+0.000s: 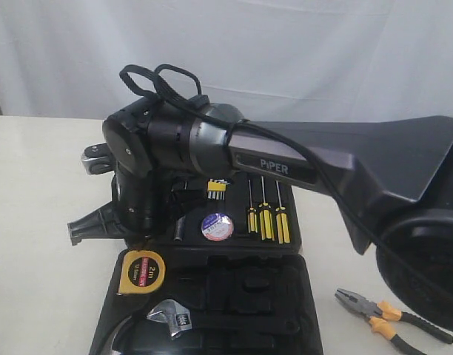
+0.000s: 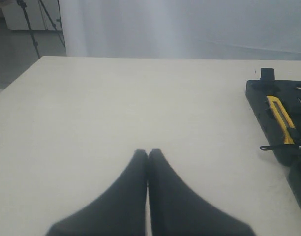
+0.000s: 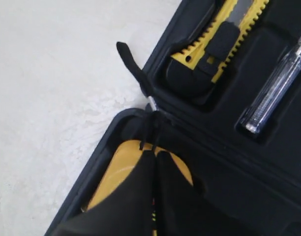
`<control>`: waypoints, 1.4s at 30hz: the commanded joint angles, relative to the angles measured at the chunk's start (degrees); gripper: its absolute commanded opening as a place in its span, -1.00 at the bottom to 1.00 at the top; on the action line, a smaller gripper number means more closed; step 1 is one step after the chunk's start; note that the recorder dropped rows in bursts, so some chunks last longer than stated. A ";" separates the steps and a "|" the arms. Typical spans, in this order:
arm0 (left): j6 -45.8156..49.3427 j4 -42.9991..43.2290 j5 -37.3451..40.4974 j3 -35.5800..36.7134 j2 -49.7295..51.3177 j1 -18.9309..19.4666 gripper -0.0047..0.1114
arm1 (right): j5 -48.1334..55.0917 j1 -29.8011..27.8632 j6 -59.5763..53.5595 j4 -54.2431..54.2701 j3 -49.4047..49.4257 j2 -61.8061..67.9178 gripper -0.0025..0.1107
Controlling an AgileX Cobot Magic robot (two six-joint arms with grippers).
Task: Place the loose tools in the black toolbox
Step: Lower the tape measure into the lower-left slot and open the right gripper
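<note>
The black toolbox (image 1: 245,296) lies open on the table. The yellow tape measure (image 1: 141,271) sits in the far left corner of its near half. The small black tape roll (image 1: 217,226) rests in a middle recess. The yellow-black utility knife (image 3: 217,37) lies in its own slot. The steel pliers (image 1: 389,314) with orange-black handles lie on the table right of the box. My right gripper (image 3: 154,151) hovers shut over the tape measure (image 3: 121,172), and nothing shows between its fingers. My left gripper (image 2: 147,152) is shut over bare table, left of the toolbox (image 2: 258,93).
Yellow-handled screwdrivers (image 1: 267,218) and hex keys (image 1: 215,187) stand in the far half of the box. A silver wrench (image 1: 171,318) lies in the near half. A clear-handled tester (image 3: 276,93) sits beside the knife. My right arm (image 1: 300,159) spans the box.
</note>
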 commanded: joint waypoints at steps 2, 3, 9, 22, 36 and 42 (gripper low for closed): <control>-0.33 0.00 -0.31 0.15 -0.07 -0.27 -0.92 | 1.96 -0.19 -2.22 1.07 0.13 2.02 -0.96; -0.33 0.00 -0.31 0.15 -0.07 -0.27 -0.92 | 1.96 -0.19 -2.87 1.74 0.13 2.24 -0.96; -0.33 0.00 -0.31 0.15 -0.07 -0.27 -0.92 | 1.96 -0.19 -3.01 1.90 0.13 2.66 -0.96; -0.33 0.00 -0.31 0.15 -0.07 -0.27 -0.92 | 7.02 -0.19 -5.20 2.49 -4.14 0.83 -0.96; -0.33 0.00 -0.31 0.15 -0.07 -0.27 -0.92 | 8.56 -0.19 -8.89 6.90 -4.15 7.52 -0.96; -0.33 0.00 -0.31 0.15 -0.07 -0.27 -0.92 | 10.14 -0.19 -9.94 7.07 -7.10 6.92 -0.96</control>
